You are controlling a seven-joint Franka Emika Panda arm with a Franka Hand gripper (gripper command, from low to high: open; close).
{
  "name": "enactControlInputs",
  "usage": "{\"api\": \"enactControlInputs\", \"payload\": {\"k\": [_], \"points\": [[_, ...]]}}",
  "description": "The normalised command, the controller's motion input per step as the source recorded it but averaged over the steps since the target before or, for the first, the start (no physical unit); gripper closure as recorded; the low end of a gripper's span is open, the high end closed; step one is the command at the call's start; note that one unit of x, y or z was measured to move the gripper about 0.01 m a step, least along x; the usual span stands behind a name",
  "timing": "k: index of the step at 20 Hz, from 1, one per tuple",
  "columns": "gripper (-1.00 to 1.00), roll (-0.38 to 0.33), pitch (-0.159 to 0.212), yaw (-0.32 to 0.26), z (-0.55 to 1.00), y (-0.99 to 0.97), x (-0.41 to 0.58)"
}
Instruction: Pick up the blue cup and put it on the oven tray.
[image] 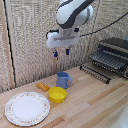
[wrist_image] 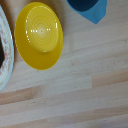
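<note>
With the claw (image: 61,52) hanging open and empty above the blue cup (image: 63,79), which stands on the bench (image: 90,102) just beside the yellow bowl (image: 57,94), best descend straight over the rim, clear of that bowl.

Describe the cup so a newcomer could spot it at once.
On the wooden table, look between the white plate and the toaster oven. The blue cup stands upright just behind the yellow bowl: taller, light blue, with a side handle.
</note>
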Motion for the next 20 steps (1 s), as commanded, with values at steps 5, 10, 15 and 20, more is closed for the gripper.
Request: {"api": "enactControlInputs", "payload": {"k": [5,10,15,20], "points": [[-1.00,0.060,0.004,-0.017,-0.16,-0.75,0.063],[-1.00,0.054,0.000,-0.012,-0.20,-0.84,0.035],[-1.00,0.000,0.006,0.000,-0.31,-0.35,0.000],[-1.00,-0.045,0.000,0.033,-0.46,0.03,0.117]]}}
